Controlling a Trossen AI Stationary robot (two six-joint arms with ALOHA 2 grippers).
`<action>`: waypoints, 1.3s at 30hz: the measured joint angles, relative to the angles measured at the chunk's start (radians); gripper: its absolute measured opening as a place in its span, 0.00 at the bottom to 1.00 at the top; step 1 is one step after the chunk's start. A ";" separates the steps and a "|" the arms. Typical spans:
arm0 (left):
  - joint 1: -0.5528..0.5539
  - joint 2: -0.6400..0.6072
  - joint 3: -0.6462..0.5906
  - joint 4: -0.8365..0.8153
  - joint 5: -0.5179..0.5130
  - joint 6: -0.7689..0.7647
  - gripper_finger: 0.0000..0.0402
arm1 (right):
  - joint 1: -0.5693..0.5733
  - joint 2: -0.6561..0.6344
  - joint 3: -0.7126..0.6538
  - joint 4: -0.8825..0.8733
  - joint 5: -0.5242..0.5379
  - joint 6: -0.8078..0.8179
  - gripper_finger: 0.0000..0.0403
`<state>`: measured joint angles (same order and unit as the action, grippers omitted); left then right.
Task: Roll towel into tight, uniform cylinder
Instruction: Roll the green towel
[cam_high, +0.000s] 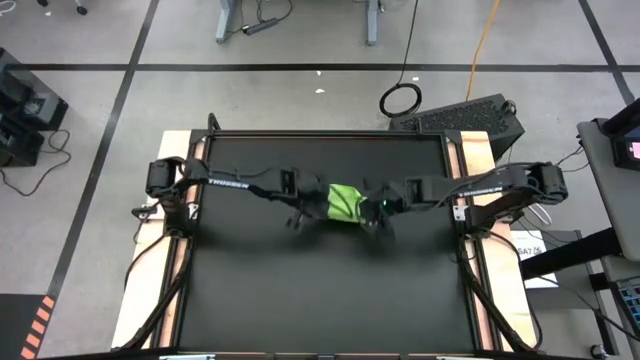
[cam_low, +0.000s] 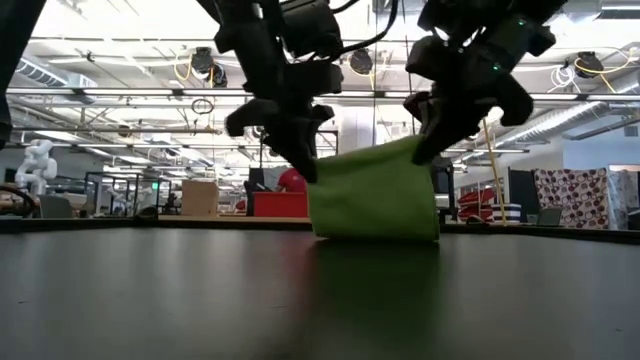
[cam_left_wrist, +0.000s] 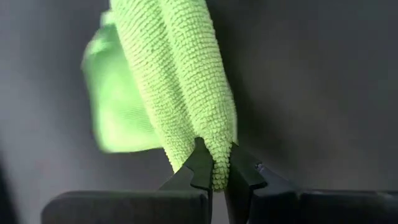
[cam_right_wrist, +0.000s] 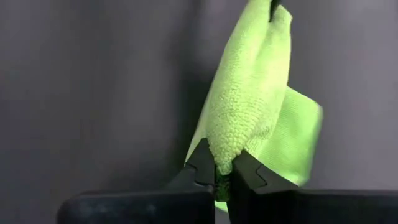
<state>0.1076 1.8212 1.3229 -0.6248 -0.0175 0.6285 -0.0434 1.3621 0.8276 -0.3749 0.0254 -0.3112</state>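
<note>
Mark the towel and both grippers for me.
towel (cam_low: 375, 195): low view, middle of the hanging cloth.
left gripper (cam_left_wrist: 214, 171): left wrist view, between fingertips pinching an edge.
right gripper (cam_right_wrist: 224, 168): right wrist view, between fingertips pinching an edge.

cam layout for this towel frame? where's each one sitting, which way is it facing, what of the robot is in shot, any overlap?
High: overhead, straight down on the black table; both arms, the towel between them.
Low: tabletop height, level into the room; left hand and right hand lift the towel, its lower edge on the table.
Left wrist: along its fingers, shut on a towel corner.
Right wrist: same, its fingers on the towel.
Shared: every view shows the towel.
</note>
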 joint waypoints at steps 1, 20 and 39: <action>-0.019 0.003 -0.010 0.010 0.004 -0.012 0.05 | 0.022 0.008 -0.008 0.009 0.006 0.017 0.00; -0.104 0.120 -0.023 0.024 0.291 -0.170 0.49 | 0.237 0.221 -0.013 0.066 -0.088 0.255 0.34; -0.110 0.123 -0.019 0.026 0.326 -0.283 0.59 | 0.415 0.179 -0.013 0.115 0.104 0.353 0.43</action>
<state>-0.0025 1.9440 1.3035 -0.5988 0.3080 0.3450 0.3717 1.5406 0.8150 -0.2596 0.1289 0.0418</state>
